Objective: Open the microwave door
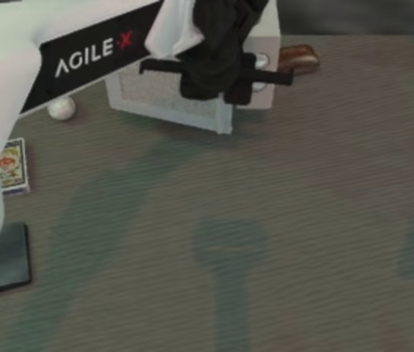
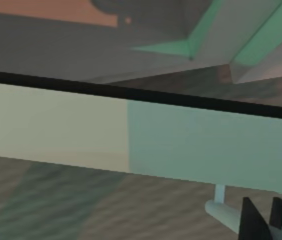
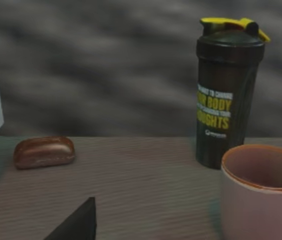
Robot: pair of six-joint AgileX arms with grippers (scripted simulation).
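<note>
At 12 o'clock on the bench, the microwave (image 1: 261,29) sits under the left pincer (image 1: 221,77), which hovers against the microwave door (image 1: 170,94), fingers' state untellable, right arm unseen.

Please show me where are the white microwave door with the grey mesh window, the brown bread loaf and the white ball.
White microwave door with grey mesh window (image 1: 164,97), top view, on the mesh window.
Brown glossy bread loaf (image 3: 44,151), right wrist view, on its top crust.
Small white ball (image 1: 61,108), top view, on its middle.
</note>
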